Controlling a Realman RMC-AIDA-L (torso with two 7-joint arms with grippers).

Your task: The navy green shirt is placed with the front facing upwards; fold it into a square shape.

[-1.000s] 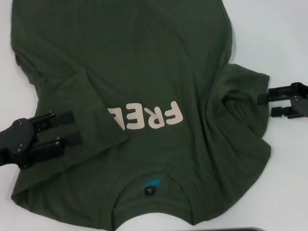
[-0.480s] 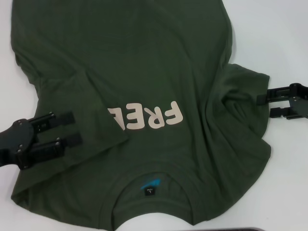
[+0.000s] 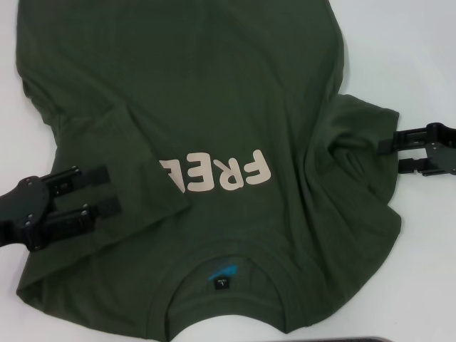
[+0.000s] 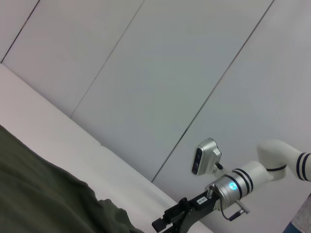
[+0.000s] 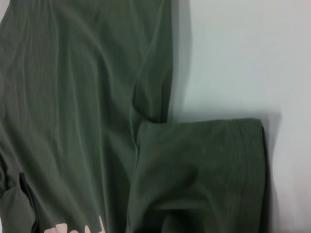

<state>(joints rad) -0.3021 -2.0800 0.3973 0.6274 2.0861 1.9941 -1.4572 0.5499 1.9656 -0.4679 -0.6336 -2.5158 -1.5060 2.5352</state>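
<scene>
The navy green shirt [image 3: 214,92] lies flat on the white table [image 3: 413,57], collar [image 3: 221,260] toward me, cream letters [image 3: 228,171] partly covered by its left sleeve folded inward. My left gripper [image 3: 112,189] hovers open over that folded sleeve, nothing between its fingers. My right gripper [image 3: 392,157] is open at the outer edge of the spread right sleeve [image 3: 356,135], its fingertips at the hem. The right wrist view looks down on this sleeve [image 5: 199,170] and the shirt's side. The left wrist view shows a shirt edge [image 4: 43,199] and the right gripper [image 4: 167,224] farther off.
White table surface [image 5: 233,53] borders the shirt on the right. A dark object's edge [image 3: 356,340] shows at the near table edge. A panelled wall [image 4: 170,73] stands beyond the table.
My right gripper has stayed in place at the sleeve edge. The left gripper and the shirt have not moved.
</scene>
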